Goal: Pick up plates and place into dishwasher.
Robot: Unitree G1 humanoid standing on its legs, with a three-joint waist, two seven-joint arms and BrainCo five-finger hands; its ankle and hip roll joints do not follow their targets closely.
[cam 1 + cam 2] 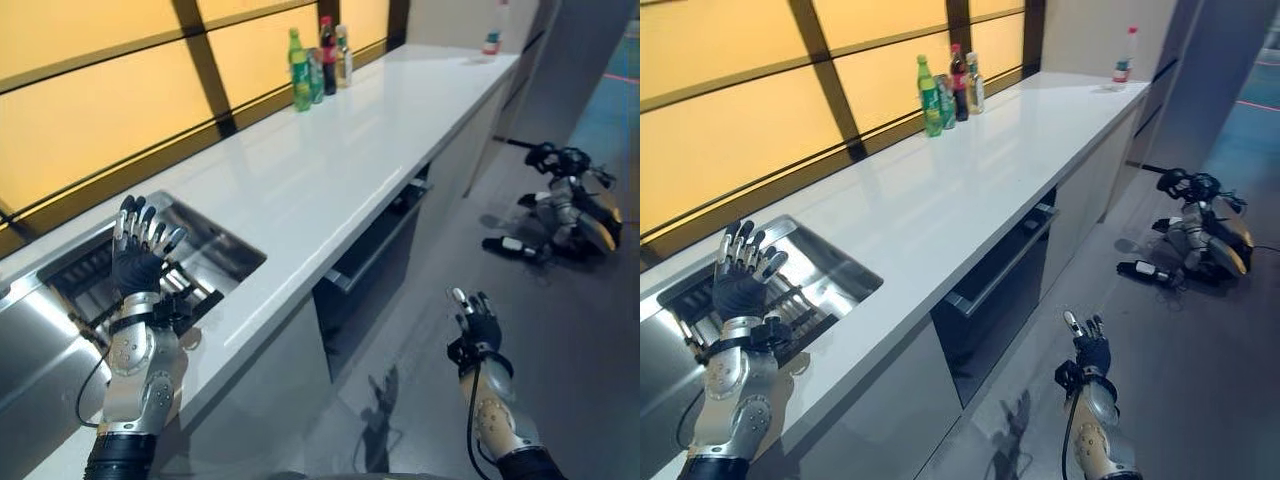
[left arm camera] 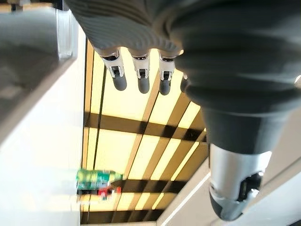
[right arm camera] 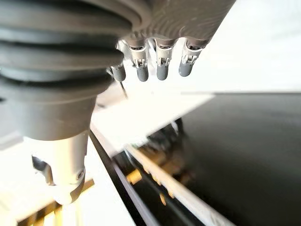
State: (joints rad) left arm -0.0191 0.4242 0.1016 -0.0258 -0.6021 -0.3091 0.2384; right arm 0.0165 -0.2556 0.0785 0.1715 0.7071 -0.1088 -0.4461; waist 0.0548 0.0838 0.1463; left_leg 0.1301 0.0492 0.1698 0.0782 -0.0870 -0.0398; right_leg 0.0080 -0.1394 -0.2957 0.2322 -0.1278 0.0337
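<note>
A long white counter (image 1: 330, 170) is running away from the robot, beside a wall of big yellow panels (image 1: 90, 130) with dark bars between them. Under the counter, the dishwasher (image 1: 375, 270) is sitting with its dark door tipped open a little at the top. A grey floor (image 1: 560, 350) is lying on the right side.

A shiny metal sink (image 1: 215, 240) is sitting in the near end of the counter. Dark racks (image 1: 790, 300) are lying inside it. I cannot tell if any plates are in there, and no plate is showing on the counter.

Another small robot (image 1: 570, 210) is lying on the floor, well apart from the counter, on the far right.

The left hand (image 1: 138, 262) is hanging up over the sink with its fingers (image 2: 141, 77) straight and spread apart. It is holding nothing. The right hand (image 1: 478, 322) is hanging low over the floor, near the dishwasher door. Its fingers (image 3: 162, 68) are straight too, spread apart, and it is holding nothing.

A few bottles (image 1: 320, 65) are standing together far along the counter by the wall. The front one is green. One more bottle (image 1: 1124, 58) is standing alone at the far end of the counter.
</note>
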